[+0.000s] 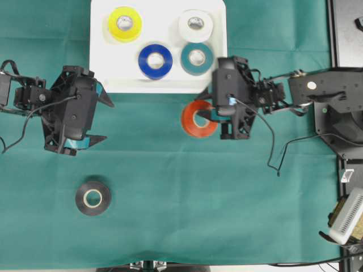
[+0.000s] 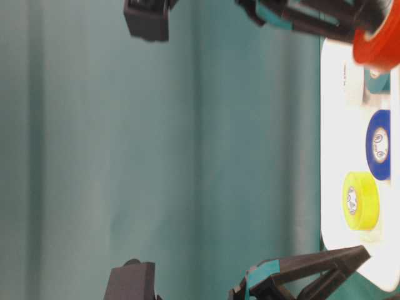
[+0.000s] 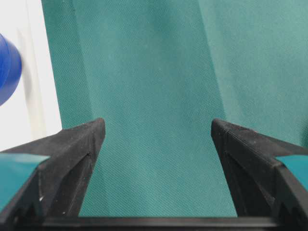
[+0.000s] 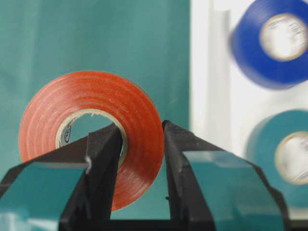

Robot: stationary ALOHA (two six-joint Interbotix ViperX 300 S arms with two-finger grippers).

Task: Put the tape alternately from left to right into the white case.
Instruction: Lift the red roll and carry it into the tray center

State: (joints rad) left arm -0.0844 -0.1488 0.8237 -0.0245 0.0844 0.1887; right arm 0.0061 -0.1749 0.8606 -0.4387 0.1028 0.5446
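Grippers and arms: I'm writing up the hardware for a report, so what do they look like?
Both arms are matte black, angular frames with exposed black cables looping off them. The left gripper and right gripper have flat, tapering black fingers with teal pads. A small blue mark sits on the right wrist in the overhead view.

white case: shallow white tray, top middle of the overhead view, flat on the green cloth
inside it: yellow tape upper left, white tape upper right, blue tape and teal tape lower down, side by side
orange tape: just below the case's lower right corner, pinched through its wall
black tape: flat on the cloth, lower left
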